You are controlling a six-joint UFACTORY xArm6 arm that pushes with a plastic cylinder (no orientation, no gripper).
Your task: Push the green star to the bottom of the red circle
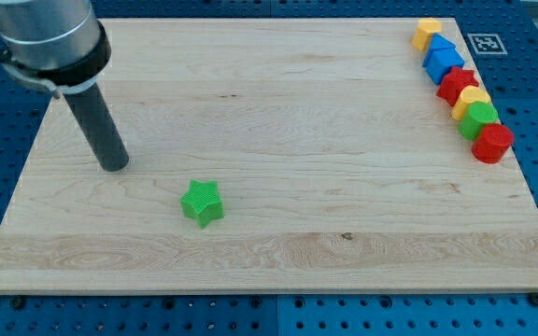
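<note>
Near the worktop's left edge, my tip point(115, 166) is parked bare, apart from the green star point(202, 203), so a long rightward shove toward the red circle point(492, 143) is needed.

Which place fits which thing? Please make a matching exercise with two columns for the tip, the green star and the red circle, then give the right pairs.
Things:
1. my tip
2. green star
3. red circle

Places:
A. lowest block of the row at the view's right edge
B. alone, lower left of the board's middle
C. up and left of the star, not touching it

Pairs: 1-C, 2-B, 3-A
</note>
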